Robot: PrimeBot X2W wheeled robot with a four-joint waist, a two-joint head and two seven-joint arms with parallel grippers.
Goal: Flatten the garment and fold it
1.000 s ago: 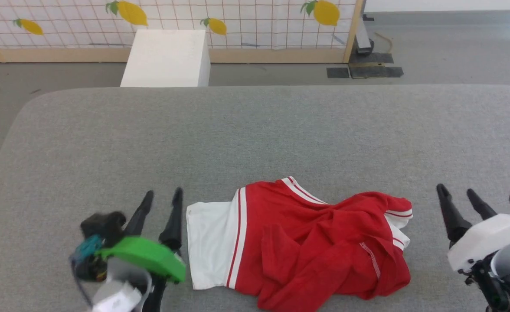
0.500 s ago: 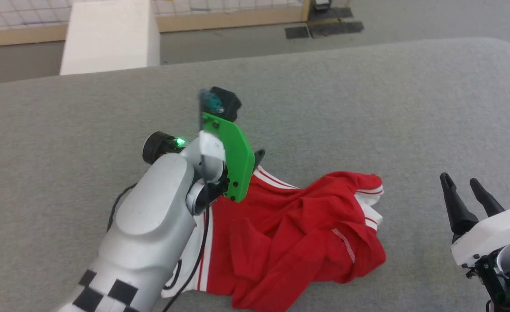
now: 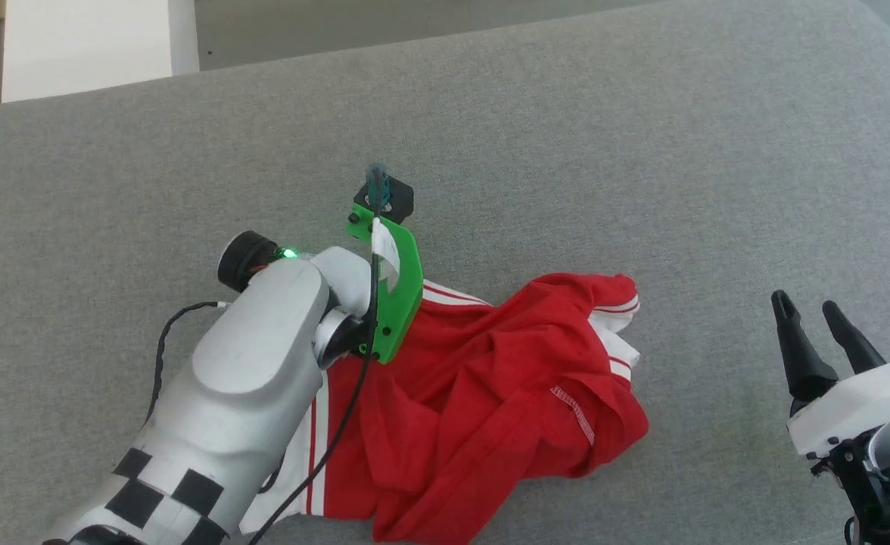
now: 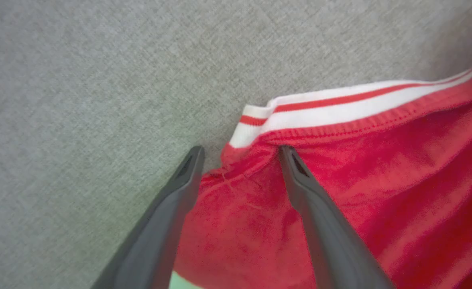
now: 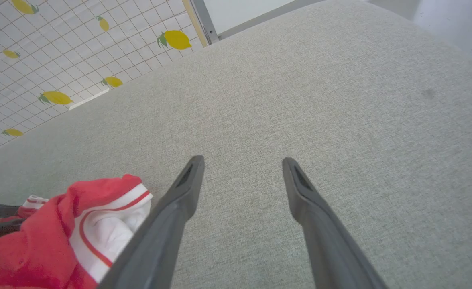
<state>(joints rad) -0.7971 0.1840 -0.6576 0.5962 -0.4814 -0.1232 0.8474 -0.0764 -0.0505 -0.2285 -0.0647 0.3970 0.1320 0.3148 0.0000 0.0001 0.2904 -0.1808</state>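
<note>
shirt (image 3: 490, 378): crumpled, lower middle
left gripper (image 4: 240, 149): fingers apart at shirt edge
right gripper (image 3: 804, 301): fingers apart, lower right

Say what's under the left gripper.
Red fabric of the garment beside its striped trim, between the open fingers of the left gripper, on the grey surface. What lies beneath the cloth is covered.

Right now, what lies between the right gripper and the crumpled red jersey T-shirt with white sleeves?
Nothing but a bare stretch of the grey fabric-covered surface lies between the right gripper and the red jersey T-shirt; the head view shows this.
</note>
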